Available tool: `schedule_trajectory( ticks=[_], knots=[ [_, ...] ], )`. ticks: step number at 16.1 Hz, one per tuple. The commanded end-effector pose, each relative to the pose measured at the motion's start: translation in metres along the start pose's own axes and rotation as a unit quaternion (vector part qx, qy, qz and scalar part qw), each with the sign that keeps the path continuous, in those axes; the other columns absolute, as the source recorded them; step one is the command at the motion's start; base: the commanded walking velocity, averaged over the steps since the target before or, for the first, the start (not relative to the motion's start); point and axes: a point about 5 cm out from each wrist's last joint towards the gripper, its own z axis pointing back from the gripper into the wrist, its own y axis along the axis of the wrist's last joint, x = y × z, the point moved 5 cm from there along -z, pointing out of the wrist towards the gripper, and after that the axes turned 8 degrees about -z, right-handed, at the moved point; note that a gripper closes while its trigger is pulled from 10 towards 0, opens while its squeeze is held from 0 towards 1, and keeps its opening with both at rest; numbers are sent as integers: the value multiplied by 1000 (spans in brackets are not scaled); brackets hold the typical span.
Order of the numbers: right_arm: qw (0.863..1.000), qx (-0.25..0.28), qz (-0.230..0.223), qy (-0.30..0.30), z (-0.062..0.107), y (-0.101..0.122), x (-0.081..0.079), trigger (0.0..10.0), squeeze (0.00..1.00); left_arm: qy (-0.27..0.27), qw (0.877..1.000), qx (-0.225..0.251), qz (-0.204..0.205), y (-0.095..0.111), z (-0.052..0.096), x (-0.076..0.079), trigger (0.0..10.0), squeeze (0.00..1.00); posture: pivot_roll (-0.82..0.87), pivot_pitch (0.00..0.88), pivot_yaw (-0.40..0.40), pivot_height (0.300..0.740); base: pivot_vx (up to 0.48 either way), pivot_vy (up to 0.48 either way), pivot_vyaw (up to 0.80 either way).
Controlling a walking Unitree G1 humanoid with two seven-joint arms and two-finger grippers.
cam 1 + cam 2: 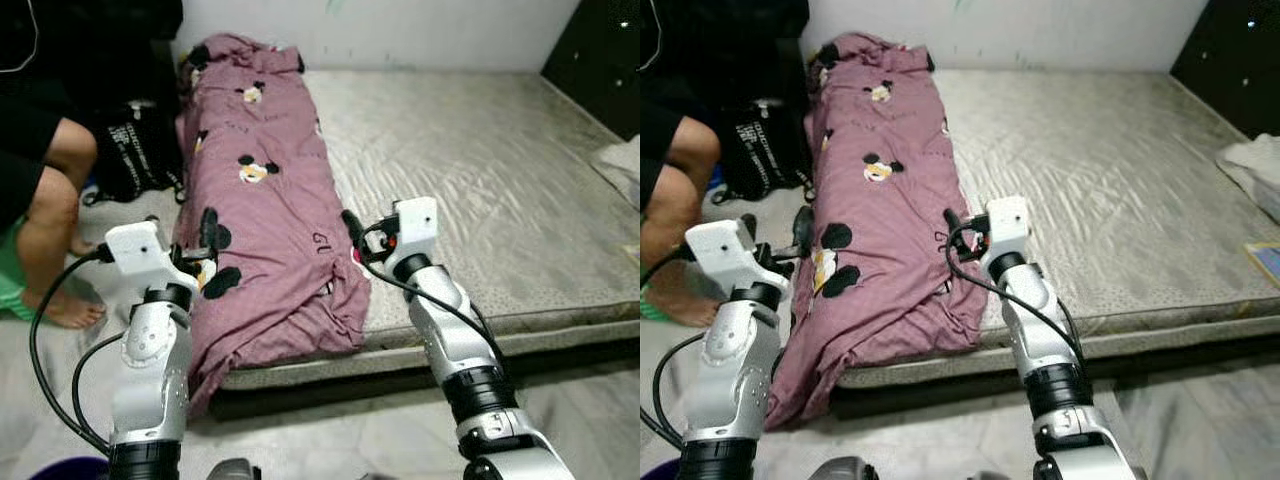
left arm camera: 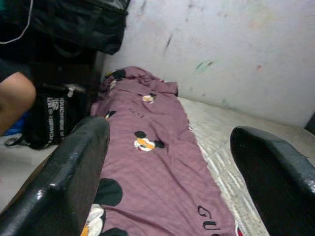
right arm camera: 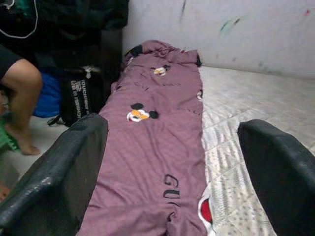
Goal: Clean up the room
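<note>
The mattress [image 1: 500, 190] lies low on the floor, mostly bare. Along its left side runs the purple blanket [image 1: 265, 200], folded into a long strip from the wall down to the near edge, where a corner droops over toward the floor.

A seated person's leg [image 1: 50, 215] rests close beside the mattress on the left, with a black bag [image 1: 135, 150] between it and the blanket.

The left gripper [image 1: 205, 240] hovers at the blanket's left edge; the right gripper [image 1: 352, 228] sits at its right edge. Both have their jaws spread wide and hold nothing.

Risks, as I judge them:
- A pinch of only the top layer would pull the fold apart.
- The drooping corner could drag on the floor if the blanket is lifted unevenly.
- A wide leftward swing of the left arm could strike the person's leg or snag the bag's straps.
</note>
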Motion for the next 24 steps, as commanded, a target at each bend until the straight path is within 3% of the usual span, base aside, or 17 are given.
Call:
schedule_trajectory(
  ticks=[1, 11, 17, 24],
  knots=[
    [1000, 7, 4, -7, 1, 5, 6, 10000, 0, -6, 1000, 5, -1, 2, 0, 2, 10000, 0, 57, 0, -62, 740, 307, 0, 0],
    [1000, 8, 5, -7, -1, 5, 5, 10000, 0, -12, 1000, 5, 3, 2, -1, 5, 10000, 0, 59, 0, -59, 740, 358, 0, 0],
    [1000, 8, 4, -5, -3, 5, 4, 10000, 0, -3, 1000, -1, -4, 0, -3, 4, 10000, 0, 63, 0, -58, 740, 0, 0, 0],
    [1000, 10, 6, -6, -5, 10, 5, 10000, 0, 16, 1000, -2, -18, 3, -3, 0, 10000, 0, 53, 22, -62, 740, 0, 0, -571]
  ],
)
